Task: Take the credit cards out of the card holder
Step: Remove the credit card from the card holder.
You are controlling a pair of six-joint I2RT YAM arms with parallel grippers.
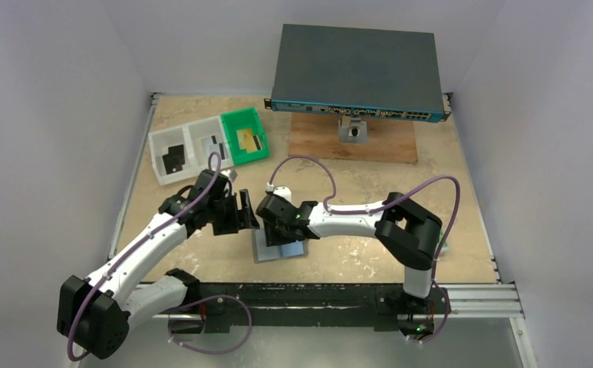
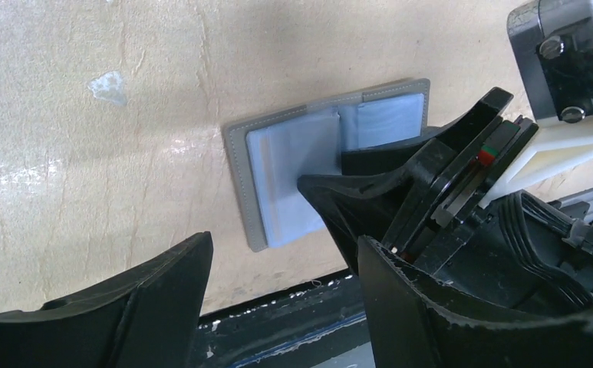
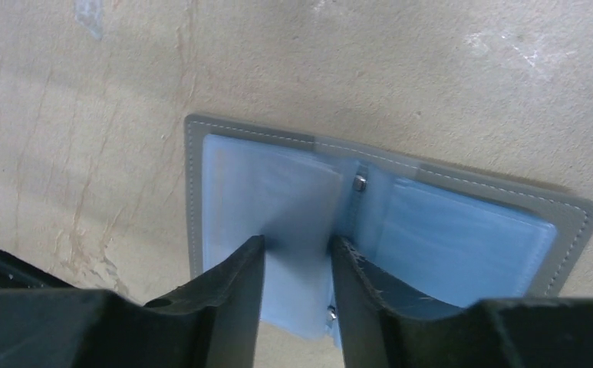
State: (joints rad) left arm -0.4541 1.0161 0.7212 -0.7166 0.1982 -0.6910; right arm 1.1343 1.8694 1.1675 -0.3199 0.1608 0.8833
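Extraction seemingly near done: credit cards [image 1: 173, 159] in the trays [image 1: 155, 153] far left, card holder [image 3: 446, 230] spread open at the near edge, pockets [image 3: 270, 184] showing no card, right gripper [image 3: 297, 245] narrowly parted astride a pocket leaf [image 3: 297, 307], left gripper [image 2: 281, 245] wide apart, empty, just beside.

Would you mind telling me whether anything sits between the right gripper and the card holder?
Nothing visible does. The right gripper straddles a clear pocket of the open card holder; the left gripper hovers beside it, open.
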